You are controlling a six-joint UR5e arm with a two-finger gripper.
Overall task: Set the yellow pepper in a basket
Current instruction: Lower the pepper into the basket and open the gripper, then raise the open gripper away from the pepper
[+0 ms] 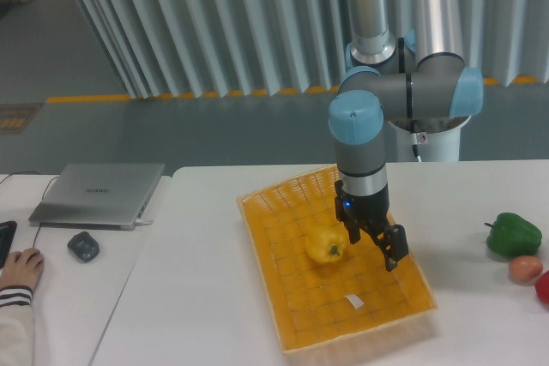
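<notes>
One task object: the yellow pepper [327,246] lies in the middle of the frame, resting on the floor of the basket [283,332], green stem pointing lower right.
Basket: a shallow yellow-orange wicker tray on the white table [206,297], running from centre frame toward the lower right; a small white tag [353,302] lies inside it, below and right of the pepper.
Gripper: the gripper [374,240] hangs over the basket just right of the pepper, fingers spread apart and holding nothing; the pepper sits clear of them on the left side, apart from the nearer finger as far as this view shows.
Arm: the grey and blue arm [403,96] reaches down from the upper middle of the frame.
Other produce: a green pepper [514,234] and a small orange-brown fruit [525,269] sit at the right edge, well apart from the basket, with a sliver of something red [544,287] just below them.
Left of frame: a closed laptop [97,194], a dark mouse [83,247] and a person's hand [21,268] at the lower left.
Progress: by the look of it the placing itself is done, since the pepper lies inside the rim and is free of the fingers.
Remaining: only lifting the gripper up and clear of the basket, taking care not to nudge the pepper on the way.
</notes>
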